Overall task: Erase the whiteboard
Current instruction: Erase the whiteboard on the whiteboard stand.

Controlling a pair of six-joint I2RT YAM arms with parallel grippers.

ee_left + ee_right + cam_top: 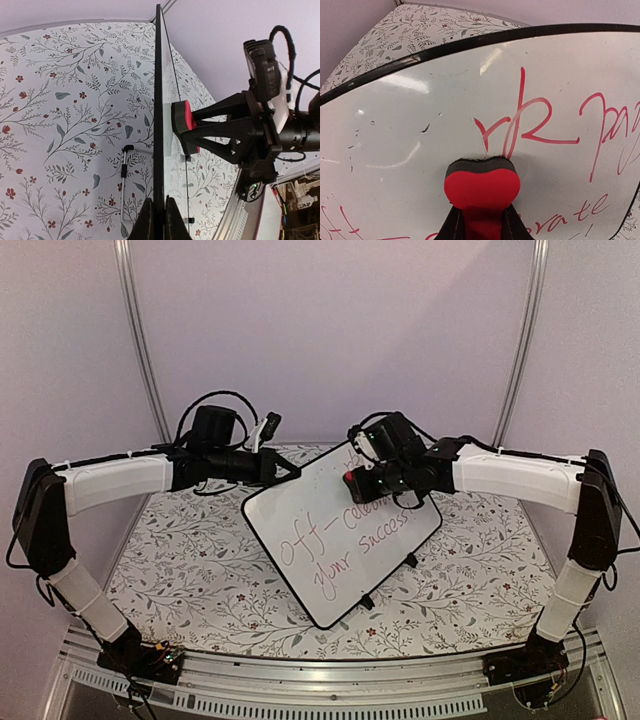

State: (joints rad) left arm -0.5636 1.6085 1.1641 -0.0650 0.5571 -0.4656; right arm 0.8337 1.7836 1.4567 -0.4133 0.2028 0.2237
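The whiteboard [330, 550] stands tilted at the middle of the table, with red handwriting across its glossy face. My left gripper [291, 471] is shut on its upper left rim. In the left wrist view the board [159, 100] shows edge-on, with the fingertips [148, 220] pinching either side of it. My right gripper [358, 480] is shut on a small red eraser [349, 479]. The eraser's dark felt side [481, 167] presses against the board's face [410, 125], just below the red strokes "rk" [520, 120]. In the left wrist view the eraser [180, 122] touches the face.
A floral tablecloth [200, 570] covers the table. Two small black feet [411, 560] stick out of the board's lower right edge. A thin wire stand [123, 185] shows behind the board. Pale walls close in on the back and sides; an aluminium rail [330, 680] runs along the near edge.
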